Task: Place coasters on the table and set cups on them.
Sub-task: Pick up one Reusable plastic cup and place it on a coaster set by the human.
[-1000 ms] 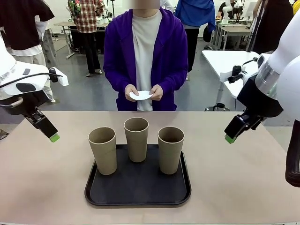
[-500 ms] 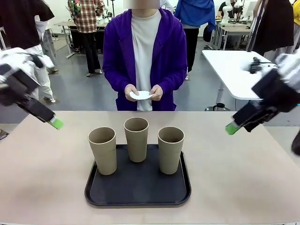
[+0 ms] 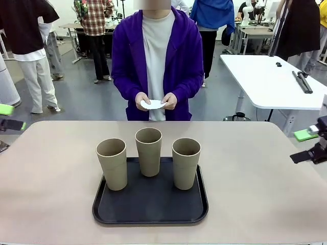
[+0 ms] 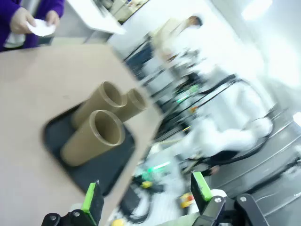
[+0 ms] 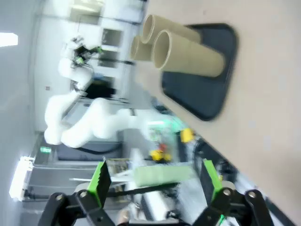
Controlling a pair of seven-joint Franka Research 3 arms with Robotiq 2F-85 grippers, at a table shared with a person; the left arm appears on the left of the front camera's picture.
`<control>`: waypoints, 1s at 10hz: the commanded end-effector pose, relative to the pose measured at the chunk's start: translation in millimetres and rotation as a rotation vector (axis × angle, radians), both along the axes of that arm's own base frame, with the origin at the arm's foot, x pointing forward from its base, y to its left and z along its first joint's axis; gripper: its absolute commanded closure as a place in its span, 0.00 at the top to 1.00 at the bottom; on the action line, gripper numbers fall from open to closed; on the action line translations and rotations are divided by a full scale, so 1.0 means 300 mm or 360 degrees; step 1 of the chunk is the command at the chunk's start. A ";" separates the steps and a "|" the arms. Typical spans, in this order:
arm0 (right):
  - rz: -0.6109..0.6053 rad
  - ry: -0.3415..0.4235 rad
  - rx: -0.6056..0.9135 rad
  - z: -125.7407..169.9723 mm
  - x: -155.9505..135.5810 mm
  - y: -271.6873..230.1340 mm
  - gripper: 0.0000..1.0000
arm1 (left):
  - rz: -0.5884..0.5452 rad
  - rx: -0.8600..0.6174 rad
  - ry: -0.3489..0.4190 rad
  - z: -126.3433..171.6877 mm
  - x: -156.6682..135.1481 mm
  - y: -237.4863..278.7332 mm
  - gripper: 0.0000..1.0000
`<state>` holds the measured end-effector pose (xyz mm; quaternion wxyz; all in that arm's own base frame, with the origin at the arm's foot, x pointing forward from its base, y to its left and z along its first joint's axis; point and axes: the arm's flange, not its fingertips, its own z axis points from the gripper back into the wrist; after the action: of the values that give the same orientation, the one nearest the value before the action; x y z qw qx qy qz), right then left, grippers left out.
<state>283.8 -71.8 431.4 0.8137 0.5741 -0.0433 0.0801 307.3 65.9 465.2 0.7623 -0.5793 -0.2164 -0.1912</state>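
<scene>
Between left tool (image 3: 9,117) and right tool (image 3: 305,146), three cups (image 3: 148,153), untouched.

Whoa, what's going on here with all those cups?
Three tan cups stand together on a black tray on the table. The person on the far side holds white paper coasters; none are laid down yet. The robot's left fingers and right fingers are open and empty, out at the table's two sides, away from the cups.

Grey floor (image 3: 92,104), white table (image 3: 265,84) beyond.
</scene>
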 end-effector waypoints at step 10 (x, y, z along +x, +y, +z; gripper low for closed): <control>-0.0307 0.0166 0.0158 0.009 -0.070 -0.245 1.00 | 0.0318 0.0094 0.0578 -0.029 -0.025 0.200 1.00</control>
<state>264.6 -149.3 433.8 0.7796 0.6213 -0.0636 -0.0461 305.0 126.4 450.5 0.8033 -0.5794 -0.1364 -0.0188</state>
